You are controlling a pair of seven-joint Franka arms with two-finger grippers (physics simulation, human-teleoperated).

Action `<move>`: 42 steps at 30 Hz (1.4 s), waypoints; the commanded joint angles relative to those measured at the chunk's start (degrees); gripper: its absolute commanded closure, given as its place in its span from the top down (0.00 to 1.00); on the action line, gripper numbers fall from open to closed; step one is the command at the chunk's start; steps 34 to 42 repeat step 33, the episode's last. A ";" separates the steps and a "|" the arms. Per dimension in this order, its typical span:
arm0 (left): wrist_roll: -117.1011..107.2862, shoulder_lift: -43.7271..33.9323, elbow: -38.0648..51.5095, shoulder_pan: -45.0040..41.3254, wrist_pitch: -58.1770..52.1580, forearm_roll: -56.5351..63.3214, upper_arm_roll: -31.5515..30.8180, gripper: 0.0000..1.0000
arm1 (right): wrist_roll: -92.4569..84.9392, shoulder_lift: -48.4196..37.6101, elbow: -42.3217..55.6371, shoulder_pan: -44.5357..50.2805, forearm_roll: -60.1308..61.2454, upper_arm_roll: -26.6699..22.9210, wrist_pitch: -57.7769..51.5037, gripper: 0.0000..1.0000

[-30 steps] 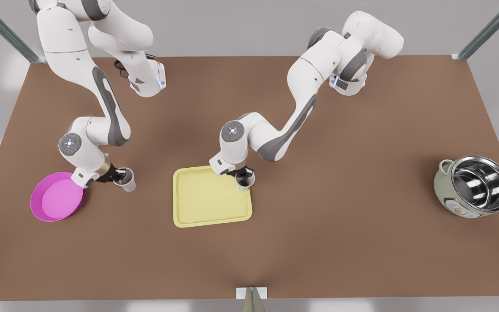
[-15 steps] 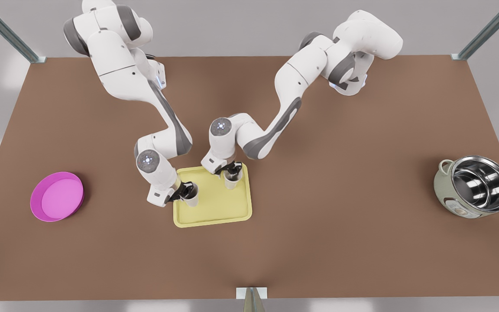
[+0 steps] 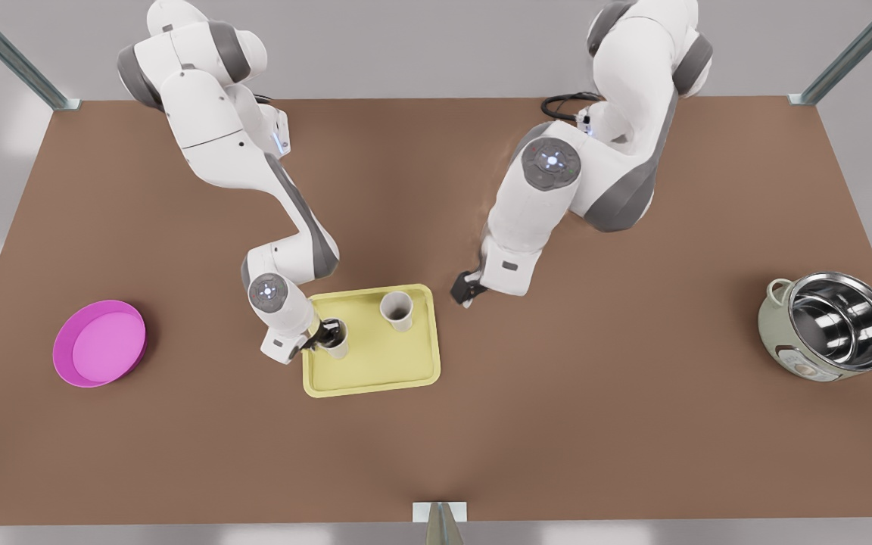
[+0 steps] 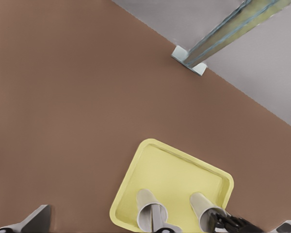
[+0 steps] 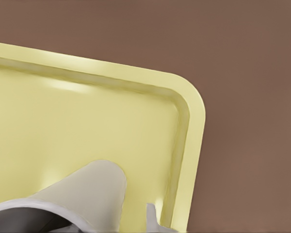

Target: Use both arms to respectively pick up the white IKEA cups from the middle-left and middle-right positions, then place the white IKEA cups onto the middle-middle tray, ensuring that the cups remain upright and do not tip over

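**Both cups standing on the tray, one still at the open right fingers**

We see a brown bench [image 3: 595,424] from above, with a pale-yellow tray [image 3: 406,367] near its middle. Both white cups are upright on the tray. The free cup [image 3: 397,309] stands near the far corner on the front view's right, with nothing touching it. The other cup [image 3: 337,348] stands by the edge on the front view's left.

The right gripper [image 3: 328,334] is at this other cup's rim, with its black fingers open. This arm reaches in from the front view's left and has hardly moved since half a second ago.

The left gripper [image 3: 466,291] has changed most. Half a second ago it gripped the free cup on the tray. Now it has let go and pulled away, and it hangs above bare bench just off the tray's far corner on the front view's right. Its fingers are apart.

A round magenta plate [image 3: 99,348] lies at the front view's left. A steel-lined pot [image 3: 833,325] sits at the far right. Neither has moved.
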 commanded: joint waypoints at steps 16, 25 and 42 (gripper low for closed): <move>61.20 -12.75 -17.79 25.26 -29.92 2.51 -5.16 1.00 | 3.70 -8.75 0.59 -1.03 1.66 -0.40 -10.02 1.00; 60.94 -13.36 -17.17 25.08 -33.08 2.60 -5.60 1.00 | -1.22 -9.01 29.94 -10.78 -9.07 -3.56 -57.83 1.00; 60.94 -13.28 -17.17 25.00 -32.73 2.60 -5.51 1.00 | -6.94 -25.10 23.44 -15.62 -6.78 -3.56 -61.18 1.00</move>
